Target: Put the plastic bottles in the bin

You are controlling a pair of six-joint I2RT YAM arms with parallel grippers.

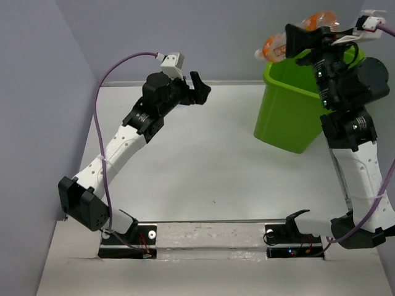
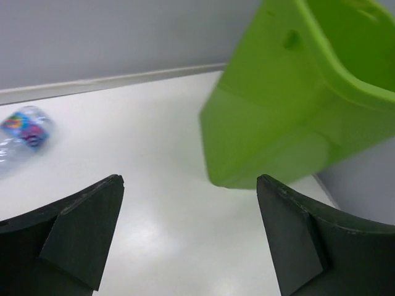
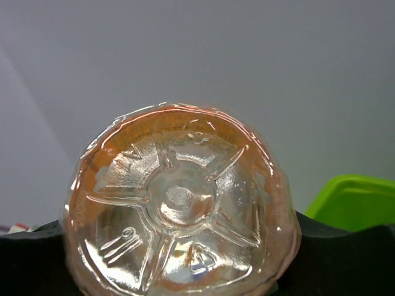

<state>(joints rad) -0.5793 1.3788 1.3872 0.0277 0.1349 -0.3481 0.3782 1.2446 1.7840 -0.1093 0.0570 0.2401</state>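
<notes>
The right gripper (image 1: pixel 300 38) clasps an orange bottle (image 3: pixel 179 203), with the bin (image 1: pixel 290 117) below and slightly right of it. It is best to centre the bottle over the mouth before releasing, lest it clip the rim. The left gripper (image 2: pixel 191 240) is spread and empty.

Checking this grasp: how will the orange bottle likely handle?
The orange bottle looks empty and see-through, so probably light. Thin glossy plastic may dent or slip in the right gripper. Round body would likely roll if laid down.
</notes>
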